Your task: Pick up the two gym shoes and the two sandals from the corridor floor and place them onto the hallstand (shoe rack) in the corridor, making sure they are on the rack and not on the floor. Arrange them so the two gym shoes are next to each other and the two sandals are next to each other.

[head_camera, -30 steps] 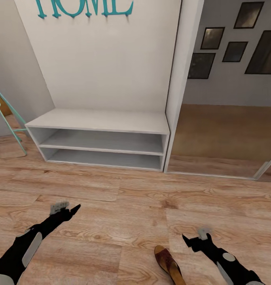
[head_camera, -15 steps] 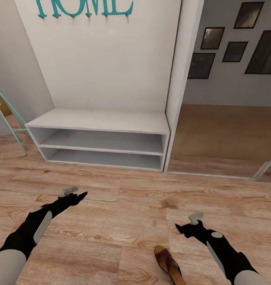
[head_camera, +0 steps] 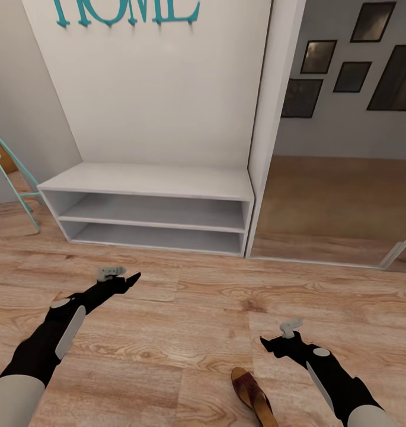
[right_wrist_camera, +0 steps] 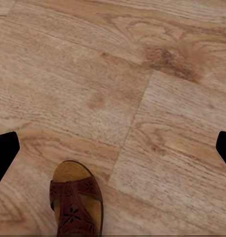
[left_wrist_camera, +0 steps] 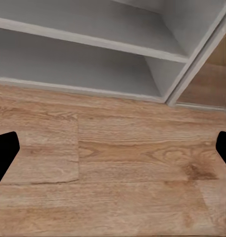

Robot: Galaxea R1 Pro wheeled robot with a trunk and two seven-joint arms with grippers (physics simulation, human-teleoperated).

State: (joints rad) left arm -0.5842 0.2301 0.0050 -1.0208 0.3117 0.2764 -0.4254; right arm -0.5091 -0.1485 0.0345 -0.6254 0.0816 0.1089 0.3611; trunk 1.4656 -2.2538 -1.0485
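Note:
One brown sandal point(head_camera: 253, 394) lies on the corridor floor point(head_camera: 191, 320) at the bottom of the head view, just left of my right gripper point(head_camera: 265, 343). In the right wrist view the sandal point(right_wrist_camera: 75, 205) sits below and nearer to me than the open right gripper point(right_wrist_camera: 113, 148), whose fingers are spread wide and hold nothing. My left gripper point(head_camera: 132, 279) hovers over bare floor in front of the hallstand point(head_camera: 149, 181). It too stands open point(left_wrist_camera: 113, 148) and empty, facing the low shelves point(left_wrist_camera: 93, 69). The gym shoes are out of view.
A mirrored wardrobe door point(head_camera: 339, 201) stands right of the hallstand, behind a white post point(head_camera: 268, 148). A teal metal frame point(head_camera: 13, 178) leans at the far left. Teal letters point(head_camera: 125, 12) hang on the white back panel.
Both arms have reached forward. The left gripper moved up and right toward the hallstand; the right gripper shifted forward and left, closer to the sandal. The sandal has not moved.

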